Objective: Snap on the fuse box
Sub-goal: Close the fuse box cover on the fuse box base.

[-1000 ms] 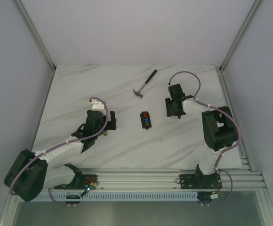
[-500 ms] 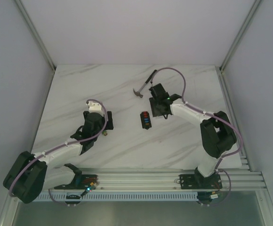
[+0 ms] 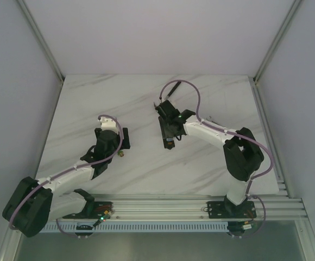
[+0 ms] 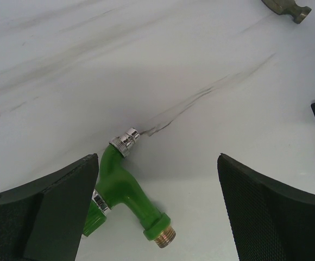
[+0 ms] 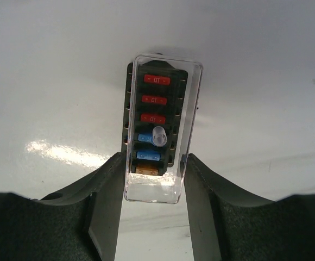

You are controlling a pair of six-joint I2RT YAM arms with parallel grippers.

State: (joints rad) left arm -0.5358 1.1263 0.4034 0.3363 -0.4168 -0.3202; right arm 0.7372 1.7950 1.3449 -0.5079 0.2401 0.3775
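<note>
Swung leftward since earlier, right gripper [image 5: 154,166] is clamped on clear cover [image 5: 158,103] sides, 6 o'clock from hammer [image 4: 288,7]; left gripper [image 4: 157,163] is held wide open, green part [image 4: 126,187] at its 7 o'clock.

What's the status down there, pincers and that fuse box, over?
Left pincer open over the green fitting. Right pincer shut on the clear cover, lined up over the fuse box, seemingly not seated. Nothing blocking.
</note>
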